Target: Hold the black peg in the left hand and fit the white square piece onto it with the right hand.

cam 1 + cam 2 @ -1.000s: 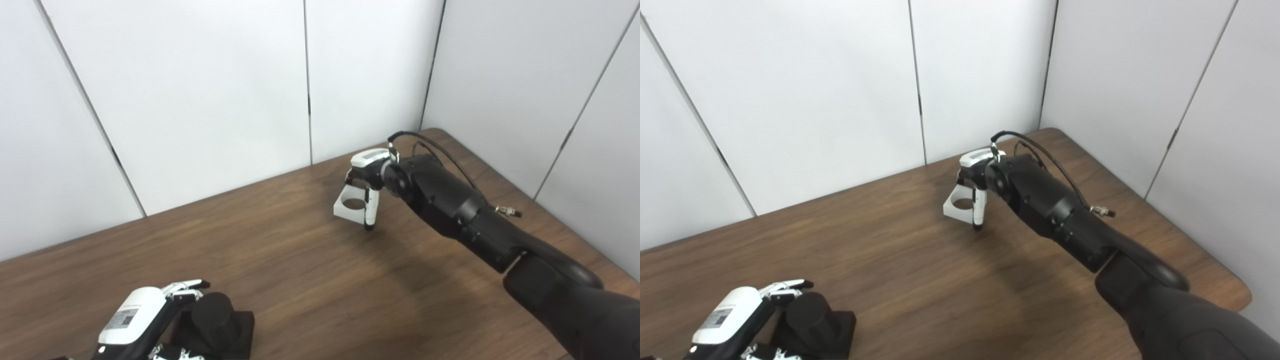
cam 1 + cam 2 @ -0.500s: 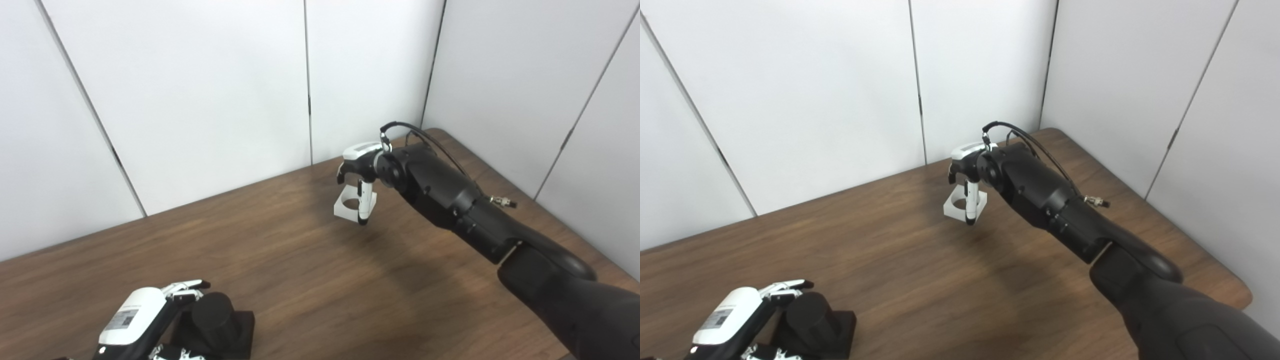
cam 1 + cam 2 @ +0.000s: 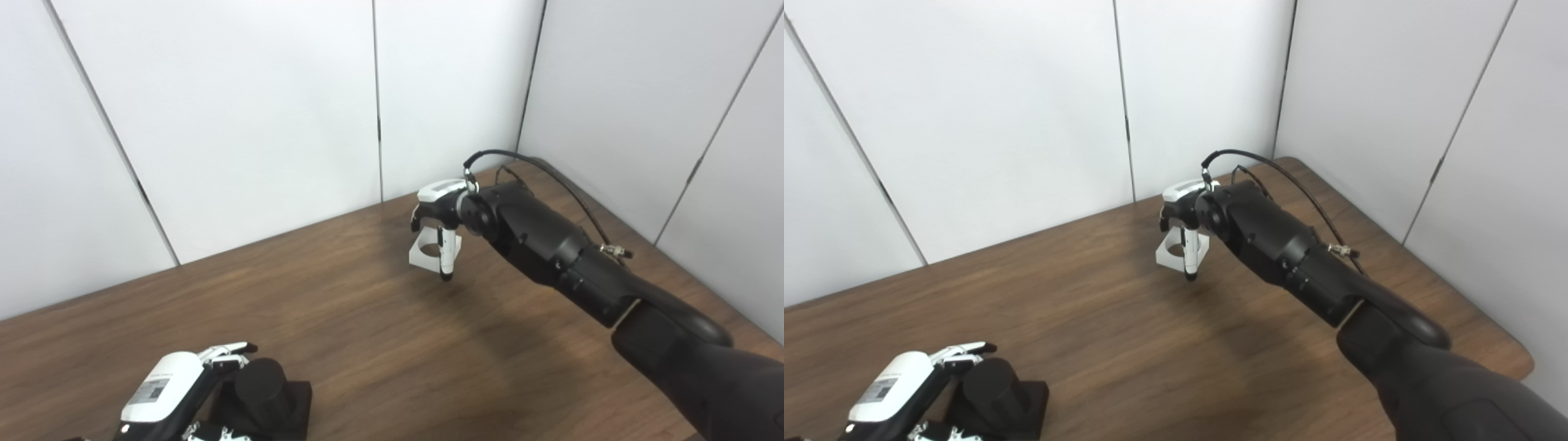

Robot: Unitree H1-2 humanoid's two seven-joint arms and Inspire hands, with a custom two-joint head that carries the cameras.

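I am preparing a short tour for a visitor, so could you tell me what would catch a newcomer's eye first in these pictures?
The long black right arm reaching across the wooden table draws the eye first; its right hand hovers open over the white square piece, with its round hole, near the far edge. Next comes the near left corner, where the left hand rests against the black peg on its square base.

I am seeing my right hand (image 3: 440, 215) hovering open over the white square piece (image 3: 429, 252) on the desk (image 3: 367, 331), while my left hand (image 3: 177, 392) is resting by the black peg (image 3: 260, 389).
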